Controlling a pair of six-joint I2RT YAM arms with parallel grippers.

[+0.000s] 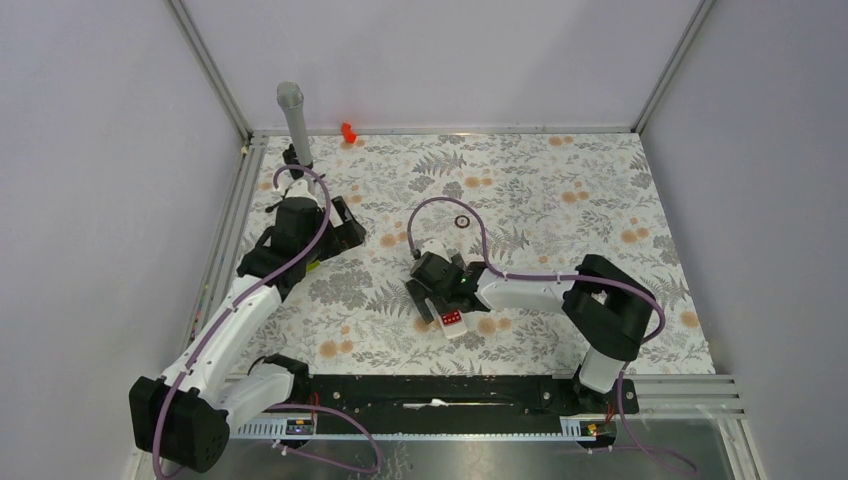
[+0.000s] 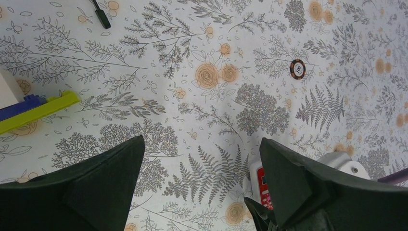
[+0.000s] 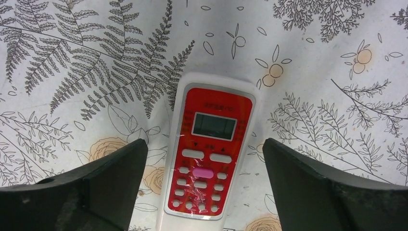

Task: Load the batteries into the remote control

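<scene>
At the near edge a black rail [image 1: 430,392] is seen, with both arm bases bolted to it. Beyond it the table [image 1: 560,210] is covered by a white cloth printed with grey ferns and orange flowers.

The remote control [image 3: 209,154] is laid flat on the cloth in the near middle of the table, just left of centre. Its red button face and small display are turned up.

Further back, a small dark ring [image 2: 298,69] is found near the table's centre. A yellow-green marker [image 2: 41,109] with a blue cap is laid toward the left side.

At the far left corner a grey microphone stands on a small black tripod, and a small red object [image 1: 347,131] is set at the far edge. The table is enclosed by plain pale grey walls with aluminium frame bars.

The right arm is folded at the elbow, and its forearm is stretched leftward across the table. The right gripper [image 3: 204,142] is held low over the remote control with its jaws spread wide to either side of the body, neither finger touching it.

The left arm is extended along the left side. The left gripper [image 2: 201,142] is held above bare cloth, its jaws released and nothing between them.
</scene>
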